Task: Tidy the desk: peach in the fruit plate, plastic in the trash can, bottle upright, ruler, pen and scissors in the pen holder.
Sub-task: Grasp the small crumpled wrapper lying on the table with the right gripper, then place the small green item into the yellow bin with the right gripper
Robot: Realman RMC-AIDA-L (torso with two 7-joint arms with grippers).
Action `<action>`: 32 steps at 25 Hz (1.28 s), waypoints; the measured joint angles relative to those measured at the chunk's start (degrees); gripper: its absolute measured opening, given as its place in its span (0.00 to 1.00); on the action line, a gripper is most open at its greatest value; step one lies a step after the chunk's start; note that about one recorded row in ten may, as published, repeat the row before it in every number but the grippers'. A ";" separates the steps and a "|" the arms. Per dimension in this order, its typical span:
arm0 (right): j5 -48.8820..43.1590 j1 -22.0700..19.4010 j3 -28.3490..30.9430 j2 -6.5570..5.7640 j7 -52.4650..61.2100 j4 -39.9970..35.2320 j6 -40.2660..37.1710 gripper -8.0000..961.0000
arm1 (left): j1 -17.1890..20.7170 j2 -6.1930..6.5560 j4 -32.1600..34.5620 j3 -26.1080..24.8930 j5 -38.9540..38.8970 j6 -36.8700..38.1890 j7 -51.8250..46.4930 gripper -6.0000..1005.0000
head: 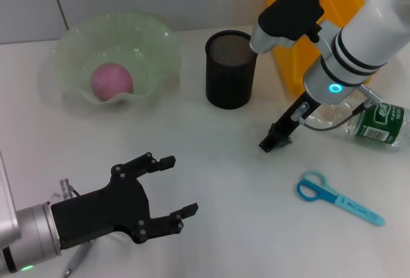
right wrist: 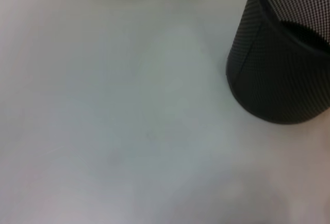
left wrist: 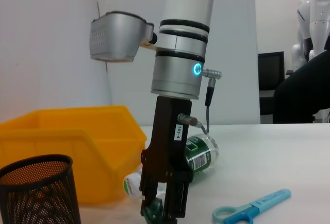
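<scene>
A pink peach (head: pixel 111 80) lies in the pale green glass fruit plate (head: pixel 154 41) at the back left. The black mesh pen holder (head: pixel 230 70) (left wrist: pixel 36 188) (right wrist: pixel 283 53) stands mid-table. Just right of it my right gripper (head: pixel 274 142) (left wrist: pixel 162 211) points down at the table, fingers apart, with a small dark green bit at the tips. The clear bottle (head: pixel 378 124) (left wrist: pixel 198 152) lies on its side behind that arm. Blue scissors (head: pixel 336 198) (left wrist: pixel 252 208) lie flat at the front right. My left gripper (head: pixel 179 186) hovers open at the front left. A grey pen (head: pixel 73 262) pokes out beneath it. Ruler and plastic are out of view.
The yellow trash can (head: pixel 288 47) (left wrist: pixel 67 141) stands at the back right, behind the right arm. Bare white table stretches between the two grippers and in front of the fruit plate.
</scene>
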 joint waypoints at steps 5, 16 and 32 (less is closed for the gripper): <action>-0.29 0.67 0.01 -0.06 0.01 1.82 0.81 0.66 | -0.23 0.00 0.03 0.00 0.00 0.01 0.00 0.83; -0.51 -2.31 0.82 -0.20 0.79 -5.26 -3.41 0.52 | -0.39 0.01 0.45 0.00 0.00 0.01 0.00 0.83; -6.68 -10.92 13.05 -0.38 2.07 -38.65 -13.36 0.37 | -1.04 0.00 0.06 0.00 0.00 0.69 0.00 0.83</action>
